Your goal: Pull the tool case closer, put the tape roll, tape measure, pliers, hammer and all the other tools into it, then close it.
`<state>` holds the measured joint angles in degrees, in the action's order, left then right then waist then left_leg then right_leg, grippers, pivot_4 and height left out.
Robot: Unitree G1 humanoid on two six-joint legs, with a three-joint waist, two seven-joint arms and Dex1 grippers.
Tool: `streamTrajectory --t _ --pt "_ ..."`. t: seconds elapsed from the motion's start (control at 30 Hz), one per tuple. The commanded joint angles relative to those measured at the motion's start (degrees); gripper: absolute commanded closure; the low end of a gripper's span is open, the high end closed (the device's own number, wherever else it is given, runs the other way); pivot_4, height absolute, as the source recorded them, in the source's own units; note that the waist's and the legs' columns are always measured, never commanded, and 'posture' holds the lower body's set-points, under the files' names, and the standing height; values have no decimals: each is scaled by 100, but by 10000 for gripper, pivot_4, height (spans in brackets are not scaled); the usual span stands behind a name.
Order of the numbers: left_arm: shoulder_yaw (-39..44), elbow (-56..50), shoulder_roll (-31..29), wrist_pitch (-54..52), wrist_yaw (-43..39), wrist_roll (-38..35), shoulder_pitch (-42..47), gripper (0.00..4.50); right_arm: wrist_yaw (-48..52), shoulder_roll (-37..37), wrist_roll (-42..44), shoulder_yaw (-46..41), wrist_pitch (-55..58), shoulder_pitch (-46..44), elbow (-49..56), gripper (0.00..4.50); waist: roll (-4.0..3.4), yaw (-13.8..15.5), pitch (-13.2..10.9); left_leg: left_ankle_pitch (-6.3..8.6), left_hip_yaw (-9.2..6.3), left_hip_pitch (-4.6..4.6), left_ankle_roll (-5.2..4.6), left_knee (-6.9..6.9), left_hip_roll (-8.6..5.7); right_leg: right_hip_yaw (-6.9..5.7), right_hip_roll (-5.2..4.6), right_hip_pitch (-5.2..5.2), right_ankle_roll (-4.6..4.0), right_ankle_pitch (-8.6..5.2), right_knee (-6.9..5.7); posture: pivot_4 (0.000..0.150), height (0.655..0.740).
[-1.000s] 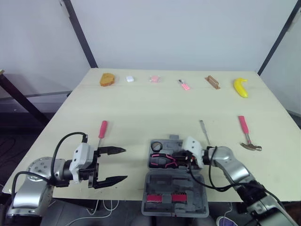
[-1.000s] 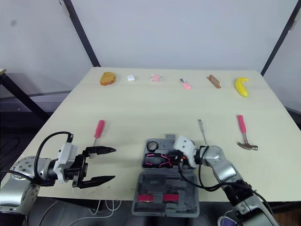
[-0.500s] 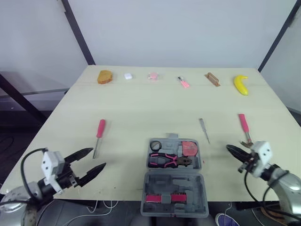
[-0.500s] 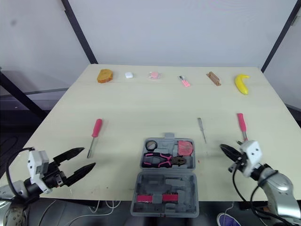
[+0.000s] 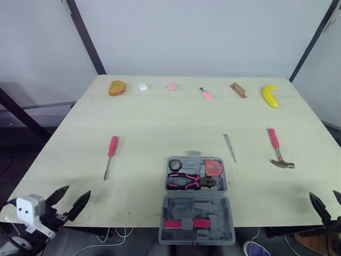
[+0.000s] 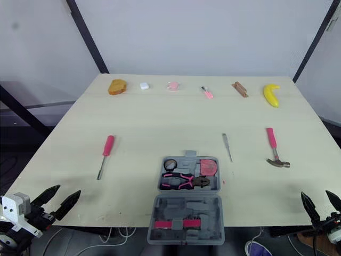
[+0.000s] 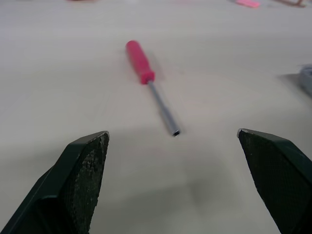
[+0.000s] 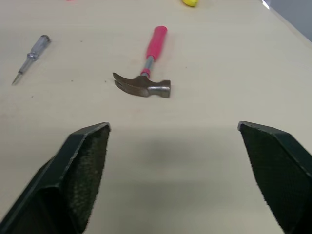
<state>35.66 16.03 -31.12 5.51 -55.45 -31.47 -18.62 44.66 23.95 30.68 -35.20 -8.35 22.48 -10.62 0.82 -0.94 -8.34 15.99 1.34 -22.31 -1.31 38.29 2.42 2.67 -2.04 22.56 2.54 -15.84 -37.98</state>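
Centrally, between the two grippers, the tool case [image 5: 196, 200] lay open, with the tape roll [image 5: 176, 164], pliers [image 5: 192, 182] and tape measure [image 5: 214, 167] seated in its tray. The hammer [image 8: 144, 66] lay straight ahead of the right gripper [image 6: 315, 194], well apart from it. The pink screwdriver [image 7: 148, 83] lay ahead of the left gripper [image 5: 77, 190]. Both grippers were spread wide and empty. Loading was judged part done. The next move called for a forward reach to the hammer handle, with the jaws set across it.

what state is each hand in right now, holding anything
left hand: open, holding nothing
right hand: open, holding nothing
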Motion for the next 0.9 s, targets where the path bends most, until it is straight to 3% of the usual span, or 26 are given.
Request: streamTrajectory --t 0.03,0.23,0.57,0.83,0.9 --pt "160 17 -102 154 48 -8 17 0 57 66 92 -251 -225 33 -170 485 0 8 0 0 2 2 0 0 0 2 -1 0 0 0 0 1500 7400" --pt "-217 -77 -324 240 -322 221 30 0 317 160 106 55 15 -29 55 485 0 10 0 0 3 -8 0 -1 -2 0 -3 3 0 0 3 1500 7400" --pt "-1440 -584 -810 185 -1101 622 720 0 860 681 -5 1646 1295 -445 1727 485 -3 20 0 0 -3 -10 0 0 -3 -6 -7 4 1 2 2 1500 7400" --pt "-2406 -545 -976 285 -1639 1041 1312 0 1171 1167 -1063 2704 905 -1440 1331 485 -3 23 -1 0 -5 -22 0 3 -19 -10 4 13 24 15 1 1500 7400" --pt "-2624 -393 -956 400 -1779 1152 1458 5060 1380 1244 -1251 3023 819 -1617 1248 5641 -3 28 -1 0 -11 -24 0 3 -19 -15 8 13 24 15 1 1500 7400"
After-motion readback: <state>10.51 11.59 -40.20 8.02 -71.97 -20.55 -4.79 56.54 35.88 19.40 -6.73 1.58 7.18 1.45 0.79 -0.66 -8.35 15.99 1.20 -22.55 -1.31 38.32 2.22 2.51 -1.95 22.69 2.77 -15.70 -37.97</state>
